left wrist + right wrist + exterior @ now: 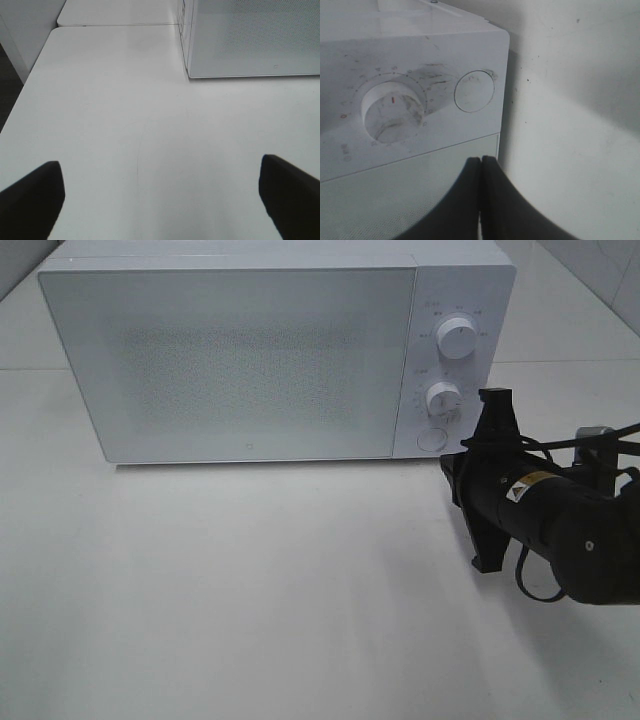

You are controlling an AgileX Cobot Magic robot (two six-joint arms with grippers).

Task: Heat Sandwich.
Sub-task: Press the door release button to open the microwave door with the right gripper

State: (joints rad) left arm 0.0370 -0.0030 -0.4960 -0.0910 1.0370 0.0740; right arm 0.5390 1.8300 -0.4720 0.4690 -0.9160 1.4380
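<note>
White microwave (240, 360) door shut, sandwich unseen

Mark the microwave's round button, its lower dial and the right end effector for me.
round button (474, 91), right wrist view, centre of its face
lower dial (442, 398), exterior high view, knob front
right end effector (481, 167), right wrist view, closed fingertips

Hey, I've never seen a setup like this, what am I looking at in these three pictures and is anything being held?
A two-armed robot works at a white table. The overhead picture shows a white boxy microwave oven, door closed, with two round dials and a round button. The black right arm's end effector points at that panel. One wrist camera rides on that arm: its fingers are pressed shut, holding nothing, close to the round button. The other wrist camera shows the left end effector open over bare tabletop. No sandwich is visible.
</note>
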